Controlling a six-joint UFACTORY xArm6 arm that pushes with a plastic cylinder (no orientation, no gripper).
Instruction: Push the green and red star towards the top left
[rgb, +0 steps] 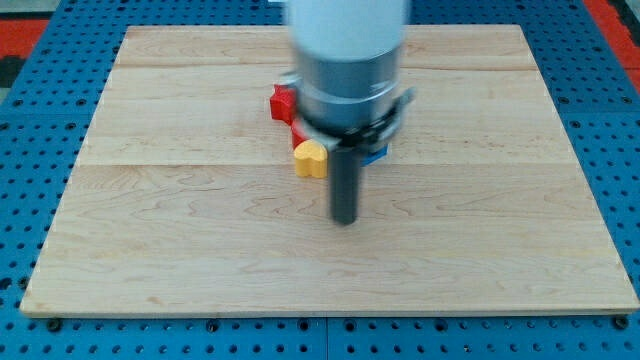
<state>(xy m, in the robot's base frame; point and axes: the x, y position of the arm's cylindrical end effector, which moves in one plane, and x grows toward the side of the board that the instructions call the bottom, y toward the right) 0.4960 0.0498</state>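
Observation:
A red block (282, 102), likely the red star, lies on the wooden board (180, 220) near the middle, partly behind the arm. A second bit of red (298, 135) shows just below it. No green star shows; the arm may hide it. A yellow block (310, 158) lies below the red ones. A blue block (375, 154) peeks out at the arm's right. My tip (345, 220) rests on the board, below and a little right of the yellow block, apart from it.
The arm's large grey and white body (348, 60) covers the board's upper middle and hides what lies there. A blue perforated table (30, 150) surrounds the board on all sides.

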